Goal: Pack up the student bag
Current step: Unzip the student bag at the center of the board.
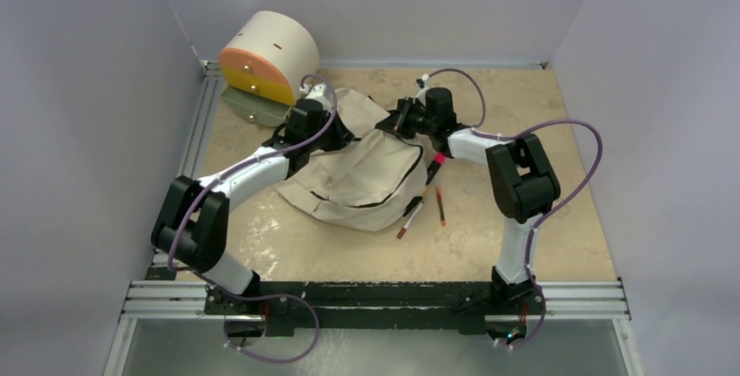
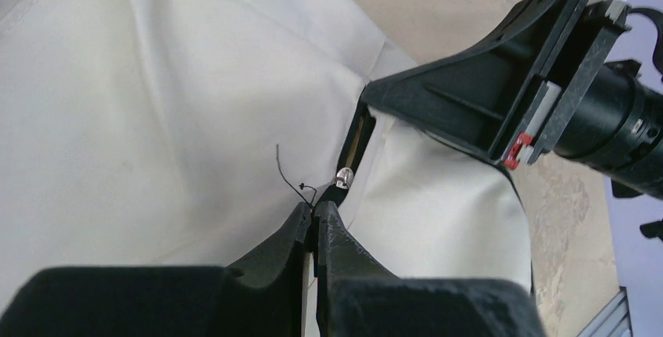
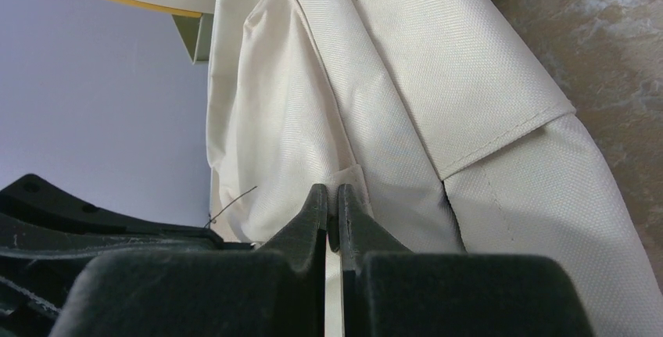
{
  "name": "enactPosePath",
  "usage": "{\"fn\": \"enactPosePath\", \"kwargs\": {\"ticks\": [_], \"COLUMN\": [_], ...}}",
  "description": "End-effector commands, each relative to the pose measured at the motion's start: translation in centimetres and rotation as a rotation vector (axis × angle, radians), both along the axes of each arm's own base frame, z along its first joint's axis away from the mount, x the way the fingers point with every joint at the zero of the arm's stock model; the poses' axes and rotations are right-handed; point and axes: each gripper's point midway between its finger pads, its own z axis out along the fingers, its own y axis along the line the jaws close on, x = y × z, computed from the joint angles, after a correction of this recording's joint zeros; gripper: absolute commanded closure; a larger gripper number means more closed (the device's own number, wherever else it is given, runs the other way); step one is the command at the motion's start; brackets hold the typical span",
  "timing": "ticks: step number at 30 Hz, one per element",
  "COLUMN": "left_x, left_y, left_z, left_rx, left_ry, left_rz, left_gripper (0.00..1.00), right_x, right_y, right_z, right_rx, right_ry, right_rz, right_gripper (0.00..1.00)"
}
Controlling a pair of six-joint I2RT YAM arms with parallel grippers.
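The beige student bag (image 1: 362, 180) lies in the middle of the table, its black zipper line curving across the front. My left gripper (image 2: 317, 210) is shut on the black zipper pull (image 2: 335, 193), just below the silver slider (image 2: 345, 176). My right gripper (image 3: 332, 196) is shut on a small cream fabric tab (image 3: 349, 178) at the bag's top edge. In the top view both grippers meet at the bag's far end, the left gripper (image 1: 339, 134) on its left and the right gripper (image 1: 393, 123) on its right. The bag (image 3: 406, 102) fills the right wrist view.
A cream-and-orange cylindrical drawer unit (image 1: 266, 58) stands at the back left. Right of the bag lie two pens (image 1: 410, 219) (image 1: 441, 204) and a pink marker (image 1: 436, 164). The right arm's black wrist body (image 2: 485, 95) shows close by in the left wrist view.
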Motion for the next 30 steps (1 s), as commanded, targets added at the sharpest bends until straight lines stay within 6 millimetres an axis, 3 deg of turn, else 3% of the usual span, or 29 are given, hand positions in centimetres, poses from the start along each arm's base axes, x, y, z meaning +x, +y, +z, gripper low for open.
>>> {"fn": "enactPosePath", "kwargs": {"ticks": [1,14,26,30], "left_x": [-1.1,-7.8,-13.8,-15.0], "left_y": [2.2,7.2,13.0,14.6], "left_z": [2.0,0.1,-5.6,-6.5], "left_rx": [0.038,0.12,0.249,0.295], "left_ry": [-0.056,0.033,0.242,0.299], "left_rz": [0.043,0.13,0.331,0.398], "left_gripper": [1.0,1.0,1.0,1.0], "right_x": [1.7,3.1,3.4,3.4], "right_y": [-1.9,-2.8,-3.2,-3.3], "right_z": [2.4,3.6,4.0,4.0], "right_rx": [0.006,-0.001,-0.017,-0.023], "right_ry": [-0.068,-0.097,-0.108,-0.114], "right_rz": [-0.078,-0.124,-0.14,-0.139], "right_gripper": [1.0,1.0,1.0,1.0]}}
